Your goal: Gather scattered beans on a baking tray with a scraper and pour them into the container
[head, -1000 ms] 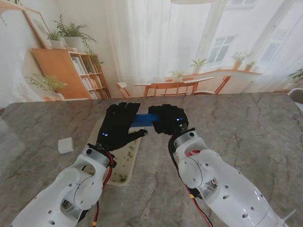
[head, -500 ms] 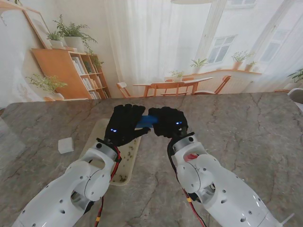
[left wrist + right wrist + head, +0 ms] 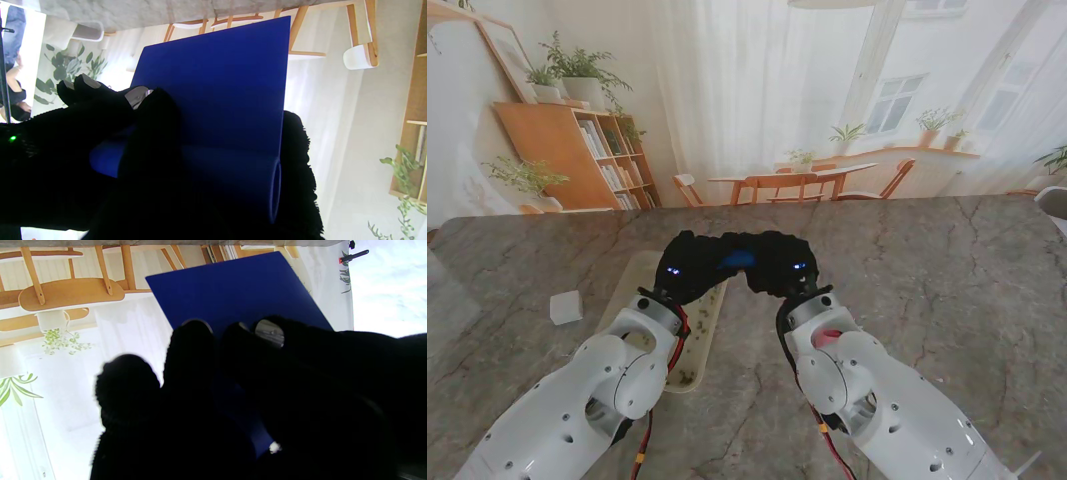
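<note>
A blue scraper [image 3: 738,260] hangs in the air between my two black-gloved hands, over the far part of the table. My left hand [image 3: 689,268] is closed on it from the left and my right hand [image 3: 779,262] from the right. In the left wrist view the flat blade [image 3: 217,90] points away from the rolled handle [image 3: 230,180], which my fingers wrap. The right wrist view shows the blade [image 3: 240,286] with gloved fingers [image 3: 190,366] laid over it. The cream baking tray [image 3: 623,290] lies under my left arm, with small beans [image 3: 689,375] at its near end.
A small white container [image 3: 565,307] stands on the marble table [image 3: 947,270] left of the tray. My left forearm [image 3: 617,380] covers much of the tray. The right forearm [image 3: 867,390] lies over the table's middle.
My left hand, spread open one second ago, has moved right and closed onto the scraper. The right hand has kept its hold and shifted slightly toward the left hand.
</note>
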Motion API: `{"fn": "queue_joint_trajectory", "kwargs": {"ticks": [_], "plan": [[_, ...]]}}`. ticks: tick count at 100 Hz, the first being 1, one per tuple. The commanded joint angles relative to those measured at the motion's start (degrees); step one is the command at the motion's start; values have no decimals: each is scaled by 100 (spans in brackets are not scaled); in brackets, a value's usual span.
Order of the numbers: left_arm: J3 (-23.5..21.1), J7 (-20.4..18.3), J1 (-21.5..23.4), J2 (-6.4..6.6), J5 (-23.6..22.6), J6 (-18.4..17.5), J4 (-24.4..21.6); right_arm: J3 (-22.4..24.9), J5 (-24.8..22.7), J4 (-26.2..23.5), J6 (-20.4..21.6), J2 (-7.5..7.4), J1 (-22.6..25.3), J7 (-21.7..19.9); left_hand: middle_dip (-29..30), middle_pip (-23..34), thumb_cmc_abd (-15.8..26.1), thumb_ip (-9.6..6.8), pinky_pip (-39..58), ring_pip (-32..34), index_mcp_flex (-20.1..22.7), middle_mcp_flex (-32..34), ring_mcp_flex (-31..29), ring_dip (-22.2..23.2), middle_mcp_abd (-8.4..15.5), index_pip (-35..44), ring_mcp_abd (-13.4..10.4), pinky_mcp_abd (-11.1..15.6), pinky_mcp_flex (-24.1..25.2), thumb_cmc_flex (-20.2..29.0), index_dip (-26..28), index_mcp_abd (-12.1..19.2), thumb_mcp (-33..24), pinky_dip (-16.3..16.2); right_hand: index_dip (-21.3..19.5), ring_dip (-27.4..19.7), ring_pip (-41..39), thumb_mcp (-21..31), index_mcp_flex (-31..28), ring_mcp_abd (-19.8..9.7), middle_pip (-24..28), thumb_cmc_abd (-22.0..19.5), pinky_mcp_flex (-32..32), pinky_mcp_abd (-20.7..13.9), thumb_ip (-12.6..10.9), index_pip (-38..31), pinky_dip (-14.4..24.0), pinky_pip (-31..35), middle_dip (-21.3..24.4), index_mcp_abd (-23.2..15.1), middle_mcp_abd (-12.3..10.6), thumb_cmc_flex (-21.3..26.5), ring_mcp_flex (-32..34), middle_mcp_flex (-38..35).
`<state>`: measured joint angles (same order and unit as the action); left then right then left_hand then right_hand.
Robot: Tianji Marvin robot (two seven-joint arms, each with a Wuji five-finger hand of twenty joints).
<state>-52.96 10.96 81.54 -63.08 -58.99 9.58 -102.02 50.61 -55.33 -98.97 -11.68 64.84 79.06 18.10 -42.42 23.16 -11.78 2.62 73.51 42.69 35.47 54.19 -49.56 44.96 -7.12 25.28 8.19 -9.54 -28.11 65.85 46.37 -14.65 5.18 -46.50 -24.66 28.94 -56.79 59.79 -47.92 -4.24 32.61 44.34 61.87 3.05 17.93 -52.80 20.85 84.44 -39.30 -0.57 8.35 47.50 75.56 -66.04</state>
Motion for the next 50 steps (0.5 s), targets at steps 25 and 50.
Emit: {"fn": "queue_joint_trajectory", "kwargs": {"ticks": [25, 50], "plan": [[-136, -272, -27, 29, -126, -454, 24, 69, -38, -187, 372, 20, 164, -123, -1655, 1886, 1188, 325, 1193, 2054, -55, 347, -341, 1098, 367, 1077, -750, 365, -247, 812, 1243, 181, -1115, -554, -71, -92, 446, -93, 827, 128, 83, -946, -550, 529, -721, -563, -366, -734, 192, -783, 20, -1086, -911, 804], [-323, -384, -6, 85, -316, -624, 50, 339, -485, -532, 633, -130, 420, -471, -1945, 1938, 1354, 361, 1089, 2130, -136, 277, -214, 1121, 482, 1229, -732, 401, -171, 812, 1876, 221, -1148, -656, -1257, -194, 1809, -1895, 1613, 1261, -953, -2570, -2891, 1669, -1353, 2179, 90, -1571, 743, -53, 327, -2929, -2839, 2341]]}}
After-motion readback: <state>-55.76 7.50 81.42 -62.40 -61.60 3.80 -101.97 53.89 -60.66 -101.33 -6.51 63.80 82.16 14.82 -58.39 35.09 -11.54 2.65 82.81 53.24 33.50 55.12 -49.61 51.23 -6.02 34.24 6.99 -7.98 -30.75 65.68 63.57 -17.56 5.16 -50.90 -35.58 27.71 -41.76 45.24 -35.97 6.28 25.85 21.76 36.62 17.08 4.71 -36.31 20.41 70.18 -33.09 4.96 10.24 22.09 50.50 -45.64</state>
